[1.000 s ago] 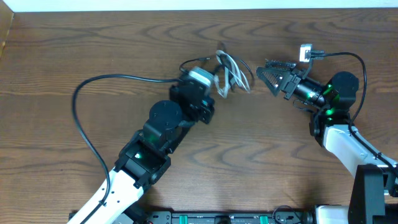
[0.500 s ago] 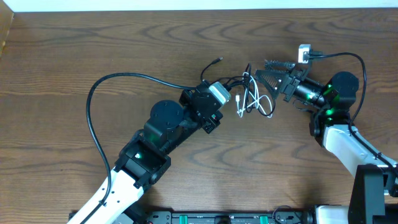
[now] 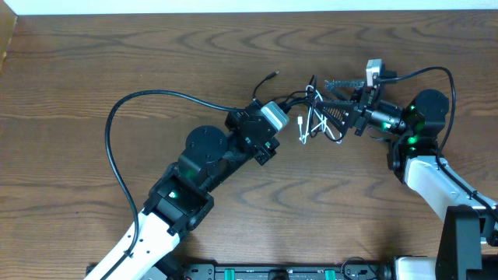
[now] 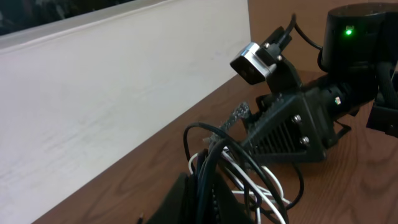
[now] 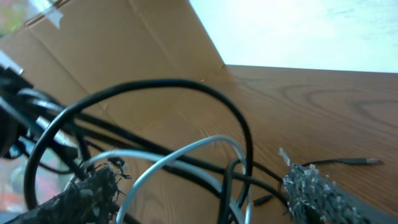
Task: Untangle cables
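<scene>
Starting at the left, the left tool [image 3: 286, 118] is clenched on the cables [image 3: 315, 120], gripping the bundle at one edge and seemingly holding it up off the worktop [image 3: 156, 47], so the knot hangs just ahead of its tips, toward the other arm; in the left wrist view the black loops and the white cable [image 4: 252, 190] spill out straight in front of it. One black plug end [image 3: 272, 75] sticks out to the far side of this tool, clear of the knot. Further right, the right tool [image 3: 325, 96] stands released, jaws spread wide, and in its own wrist view the tangle sits between its two fingertips [image 5: 305, 186]: a black loop arches over the gap and the white cable crosses through it, though I cannot tell whether any strand touches a pad. The step in hand looks like the second grasp, one arm anchoring the bundle while the other picks a strand. The next move, as I judge it, calls for the right tool to clamp on a single cable, best the white one, then draw away from the left tool so the loops slide free instead of tightening
</scene>
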